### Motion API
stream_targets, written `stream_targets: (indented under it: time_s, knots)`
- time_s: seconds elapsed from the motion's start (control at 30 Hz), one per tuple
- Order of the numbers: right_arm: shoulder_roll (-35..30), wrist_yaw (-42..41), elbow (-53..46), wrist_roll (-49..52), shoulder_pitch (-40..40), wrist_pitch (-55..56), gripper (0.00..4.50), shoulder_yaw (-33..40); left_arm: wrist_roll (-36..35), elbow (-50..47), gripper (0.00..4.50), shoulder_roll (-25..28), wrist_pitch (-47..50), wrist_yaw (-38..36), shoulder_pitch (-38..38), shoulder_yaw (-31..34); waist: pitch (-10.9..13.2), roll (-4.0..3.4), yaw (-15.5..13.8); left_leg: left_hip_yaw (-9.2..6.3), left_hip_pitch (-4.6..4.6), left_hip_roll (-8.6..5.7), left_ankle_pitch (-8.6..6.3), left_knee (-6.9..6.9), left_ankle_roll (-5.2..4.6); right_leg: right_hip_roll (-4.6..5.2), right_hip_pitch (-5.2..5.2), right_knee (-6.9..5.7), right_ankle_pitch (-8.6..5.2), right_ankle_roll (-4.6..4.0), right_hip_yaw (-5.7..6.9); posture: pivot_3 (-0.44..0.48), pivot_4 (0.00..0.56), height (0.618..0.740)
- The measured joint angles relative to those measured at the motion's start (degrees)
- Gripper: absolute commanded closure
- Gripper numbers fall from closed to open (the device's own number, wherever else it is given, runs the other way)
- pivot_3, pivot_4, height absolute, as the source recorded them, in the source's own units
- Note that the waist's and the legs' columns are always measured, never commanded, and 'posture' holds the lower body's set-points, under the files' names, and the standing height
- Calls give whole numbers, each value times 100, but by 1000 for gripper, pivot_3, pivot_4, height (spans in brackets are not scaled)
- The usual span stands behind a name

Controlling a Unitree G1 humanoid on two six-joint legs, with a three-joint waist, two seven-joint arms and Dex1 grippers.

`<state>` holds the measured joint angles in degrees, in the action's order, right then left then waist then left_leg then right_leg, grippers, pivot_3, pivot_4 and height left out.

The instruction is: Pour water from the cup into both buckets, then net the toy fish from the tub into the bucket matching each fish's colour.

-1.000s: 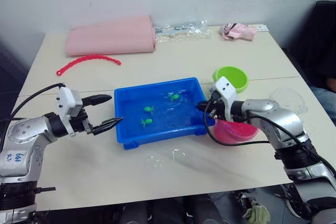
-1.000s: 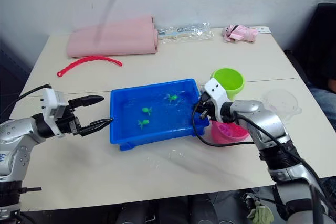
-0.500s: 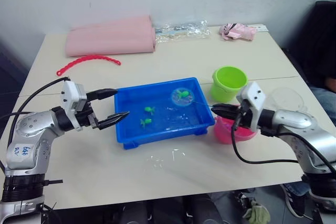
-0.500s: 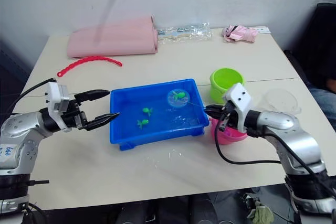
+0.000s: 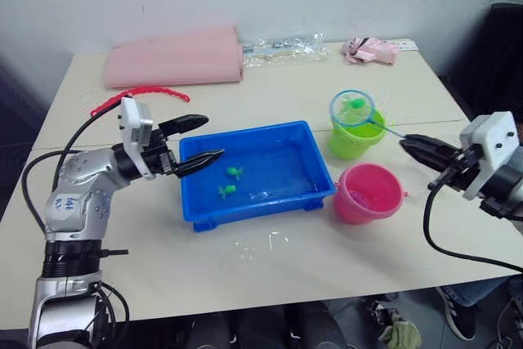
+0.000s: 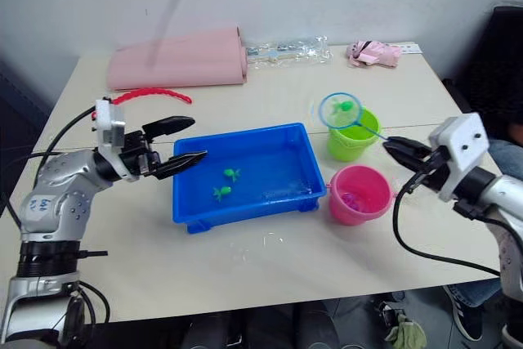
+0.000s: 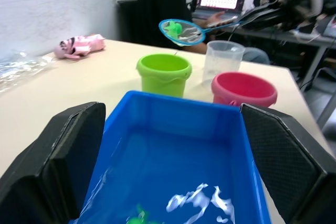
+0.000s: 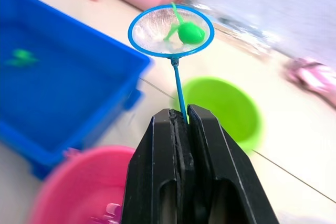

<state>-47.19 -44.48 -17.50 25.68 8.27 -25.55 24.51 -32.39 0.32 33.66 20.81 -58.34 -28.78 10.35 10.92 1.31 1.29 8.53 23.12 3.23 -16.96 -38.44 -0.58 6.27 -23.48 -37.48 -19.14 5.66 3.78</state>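
the net [image 5: 353,108] hangs over the green bucket [image 5: 355,135], a green fish [image 8: 190,33] lying in its mesh. its thin handle runs toward 4 o'clock into the right claw [image 5: 426,150], whose fingers are pinched tight on it. the pink bucket [image 5: 367,193] stands at the green one's 6 o'clock, just beside the tub [image 5: 255,174]. two green fish [image 5: 231,182] float in the tub. the left claw [image 5: 199,138] hovers spread wide over the tub's 9 o'clock rim, holding nothing.
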Motion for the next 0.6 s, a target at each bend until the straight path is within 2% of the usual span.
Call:
stream_targets:
  time_s: [0.23,0.47,0.6]
  knots:
    - [-211,148,1444,-1109,515,1216,4500,-473,-16,-66,31,-411,266,286,-226,-341,0,0,29,1,-2,-5,2,-16,0,0,0,-11,1,2,-6,0,150,740]
    - [-224,273,2459,-2054,927,2373,4500,-1163,-16,-219,31,-495,287,347,-169,-431,0,0,27,2,-2,2,3,-23,2,1,0,-15,1,2,-7,0,150,740]
    - [-436,580,3007,-2800,1191,3266,4500,-1556,-17,-266,31,-552,289,381,-64,-442,0,0,25,2,-1,1,3,-28,2,4,0,-20,1,2,-7,0,150,740]
